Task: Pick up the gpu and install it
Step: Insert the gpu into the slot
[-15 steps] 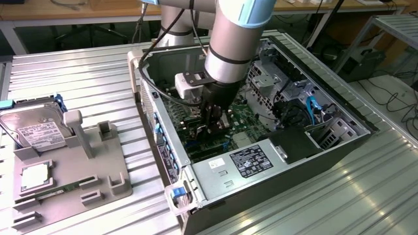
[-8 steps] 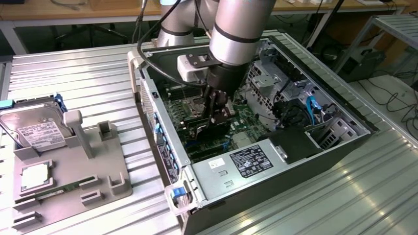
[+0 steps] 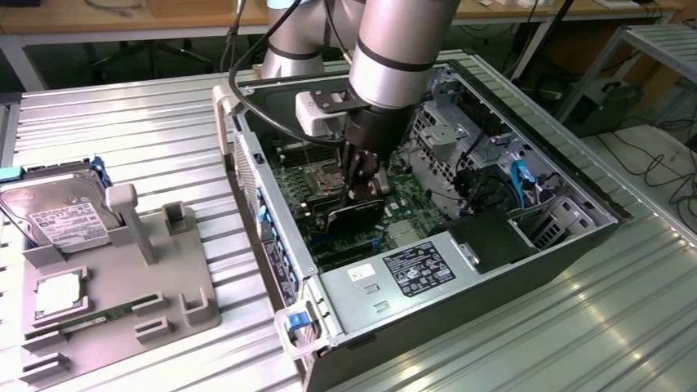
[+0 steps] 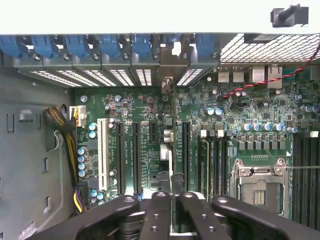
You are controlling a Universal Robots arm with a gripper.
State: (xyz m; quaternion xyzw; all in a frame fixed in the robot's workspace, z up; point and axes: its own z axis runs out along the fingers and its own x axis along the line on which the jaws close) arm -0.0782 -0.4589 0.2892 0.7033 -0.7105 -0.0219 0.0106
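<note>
Gpu (image 3: 354, 214) first: the thin, flat, dark circuit card stands on edge between my two black fingers, clamped near its upper edge, low inside the open computer case (image 3: 273, 204) and right at the green motherboard (image 3: 316, 175); I cannot tell whether it is seated in a slot. My pincer (image 3: 360, 196) is closed almost fully, the jaws kept apart only by the card's thickness. In the wrist view my pincer (image 4: 170, 200) points down at the motherboard (image 4: 150, 105), with the gpu (image 4: 166, 152) seen edge-on between the long black expansion slots (image 4: 135, 155). A white slot (image 4: 104, 150) lies further to the side, and the silver processor socket (image 4: 260, 185) lies on the other side. A row of blue plastic latches (image 4: 75, 45) lines the case's rear wall. Beside the card, toward the exterior view's right, sits the boxy grey power supply (image 3: 419, 265) with its label. Well apart, at the exterior view's left, a grey moulded holder (image 3: 120, 278) on the ribbed metal table (image 3: 130, 122) carries a silver hard drive (image 3: 60, 216).
</note>
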